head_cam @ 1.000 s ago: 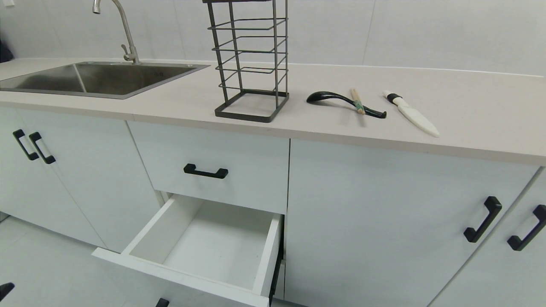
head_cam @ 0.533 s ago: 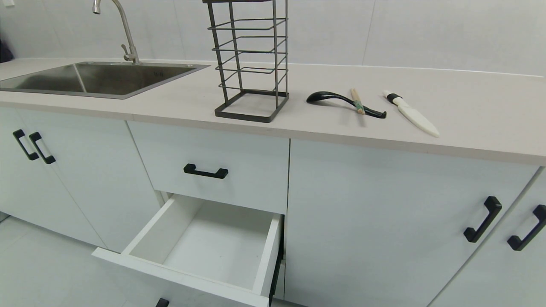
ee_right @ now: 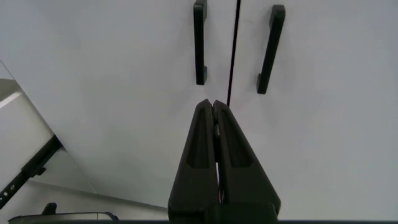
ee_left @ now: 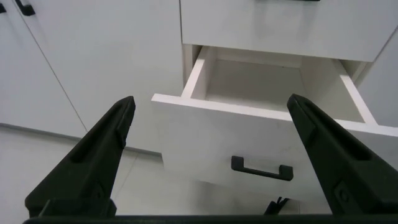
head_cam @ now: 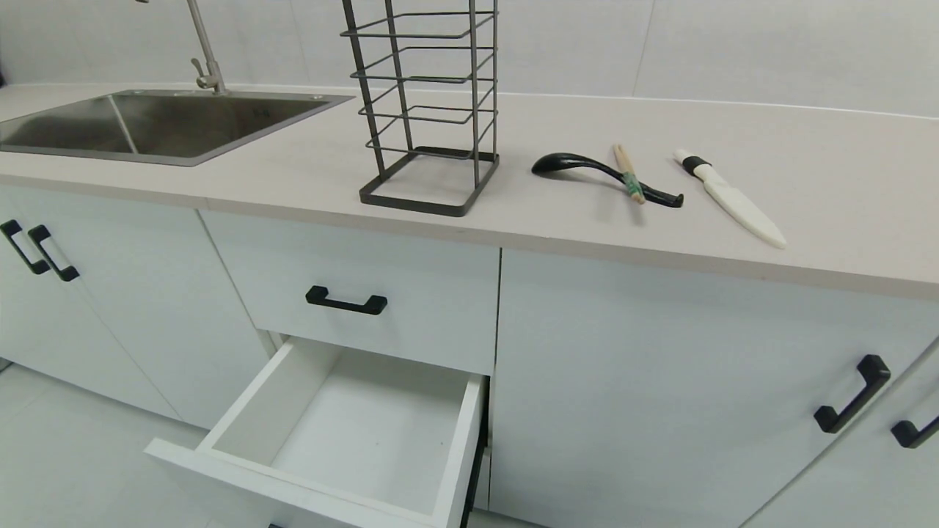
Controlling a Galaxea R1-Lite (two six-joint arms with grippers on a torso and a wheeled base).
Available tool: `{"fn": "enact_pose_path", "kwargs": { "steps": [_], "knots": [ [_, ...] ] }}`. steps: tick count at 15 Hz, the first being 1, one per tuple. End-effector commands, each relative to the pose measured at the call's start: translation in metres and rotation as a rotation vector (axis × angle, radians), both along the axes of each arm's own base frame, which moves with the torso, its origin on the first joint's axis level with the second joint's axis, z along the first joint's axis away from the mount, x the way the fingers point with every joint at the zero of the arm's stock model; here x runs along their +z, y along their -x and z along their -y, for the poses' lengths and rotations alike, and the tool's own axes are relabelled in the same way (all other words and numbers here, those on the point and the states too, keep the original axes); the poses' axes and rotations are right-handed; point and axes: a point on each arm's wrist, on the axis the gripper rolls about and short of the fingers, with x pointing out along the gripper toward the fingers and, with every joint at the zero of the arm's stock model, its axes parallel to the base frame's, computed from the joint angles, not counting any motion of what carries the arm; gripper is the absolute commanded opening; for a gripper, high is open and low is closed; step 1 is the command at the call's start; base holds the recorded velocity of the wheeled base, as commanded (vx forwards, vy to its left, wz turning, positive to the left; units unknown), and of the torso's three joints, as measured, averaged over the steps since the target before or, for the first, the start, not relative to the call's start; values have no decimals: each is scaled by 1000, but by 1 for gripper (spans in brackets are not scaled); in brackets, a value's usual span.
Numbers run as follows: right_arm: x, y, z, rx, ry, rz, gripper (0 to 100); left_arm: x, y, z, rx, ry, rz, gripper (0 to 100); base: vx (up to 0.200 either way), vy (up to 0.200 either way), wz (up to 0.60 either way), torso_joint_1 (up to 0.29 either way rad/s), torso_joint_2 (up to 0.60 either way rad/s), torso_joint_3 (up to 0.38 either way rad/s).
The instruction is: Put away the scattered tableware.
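Note:
On the countertop (head_cam: pixel 821 169) lie a black ladle (head_cam: pixel 587 166), a pair of wooden chopsticks (head_cam: pixel 629 173) crossing its handle, and a white knife (head_cam: pixel 733 199) with a black band, to the right of them. Below the counter the lower drawer (head_cam: pixel 458 440) stands pulled out and bare inside. My left gripper (ee_left: pixel 211 102) is open in front of that drawer (ee_left: pixel 205 130), low down, nothing between its fingers. My right gripper (ee_right: pixel 213 107) is shut on nothing and faces two cabinet doors with black handles (ee_right: pixel 199 43).
A tall black wire rack (head_cam: pixel 429 110) stands on the counter left of the ladle. A steel sink (head_cam: pixel 154 121) with a tap sits at the far left. The upper drawer (head_cam: pixel 411 271) is closed. Cabinet doors flank the drawers.
The head camera has shifted, so the whole picture moved. A dark tip at the lower left edge one second ago is gone. The tableware lies as before.

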Motion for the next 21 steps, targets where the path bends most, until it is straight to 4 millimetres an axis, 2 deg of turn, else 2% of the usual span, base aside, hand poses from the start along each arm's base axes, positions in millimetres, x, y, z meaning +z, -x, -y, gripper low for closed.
{"fn": "enact_pose_path", "kwargs": {
  "steps": [1,9,12,18,21],
  "knots": [
    [0,0,0,0,0,0,0,0,0,0,0,0,0,100,0,0,0,256,-232,-193],
    [0,0,0,2,1,0,0,0,0,0,-3,1,0,100,0,0,0,216,-551,-206],
    [0,0,0,2,1,0,0,0,0,0,-3,0,0,100,0,0,0,98,-478,-224],
    [0,0,0,0,0,0,0,0,0,0,-3,0,0,100,0,0,0,345,-496,-240],
    [0,0,0,0,0,0,0,0,0,0,-3,0,0,100,0,0,600,276,-530,-246]
  ]
}}
